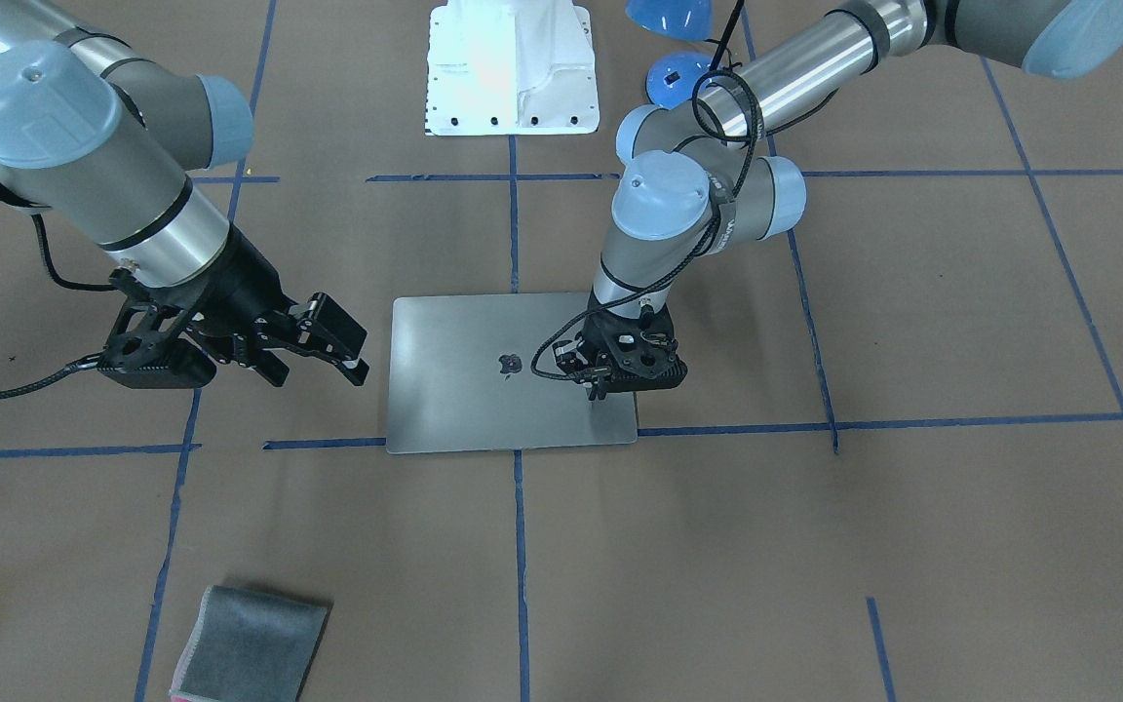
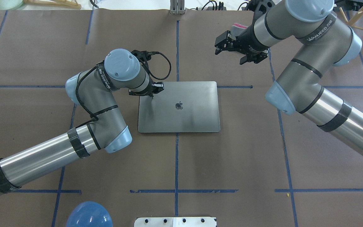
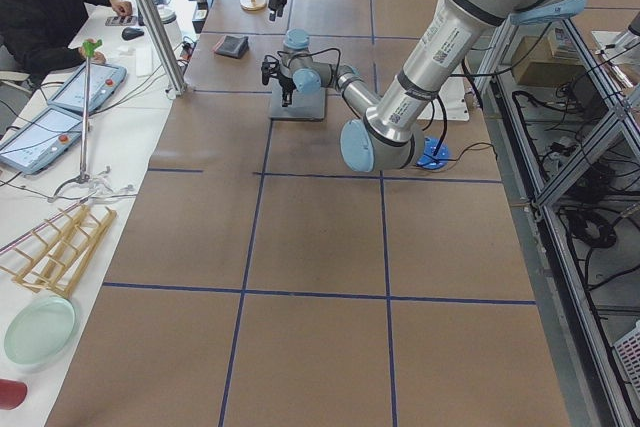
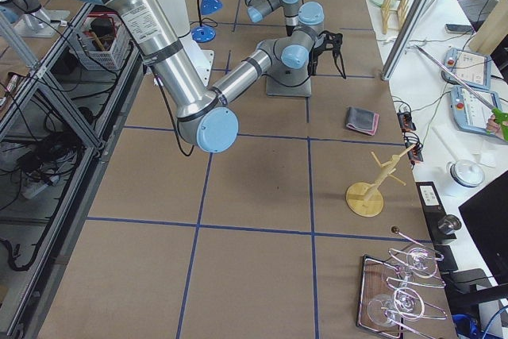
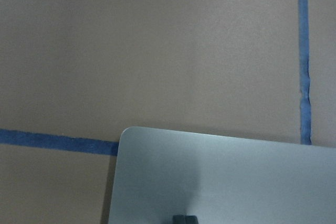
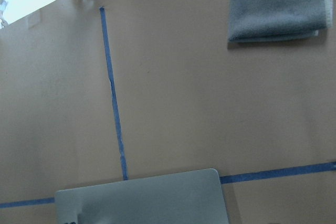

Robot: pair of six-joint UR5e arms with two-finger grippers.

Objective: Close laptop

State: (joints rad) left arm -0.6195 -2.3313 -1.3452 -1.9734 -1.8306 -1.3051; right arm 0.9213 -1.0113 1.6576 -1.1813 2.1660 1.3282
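Observation:
The laptop (image 1: 484,400) lies shut and flat on the brown table, its grey lid with the dark apple logo facing up; it also shows in the overhead view (image 2: 194,110). My left gripper (image 1: 599,392) is shut, pointing down, with its tip on the lid near the laptop's far corner on my left side (image 2: 152,94). The left wrist view shows that lid corner (image 5: 236,177). My right gripper (image 1: 320,373) is open and empty, hovering off the laptop's other side, apart from it (image 2: 229,56). The right wrist view shows a lid corner (image 6: 142,203).
A folded grey cloth (image 1: 250,648) lies on the table beyond the laptop, also in the right wrist view (image 6: 278,6). The white robot base (image 1: 513,68) and a blue lamp (image 1: 674,78) stand on my side. Blue tape lines cross the table.

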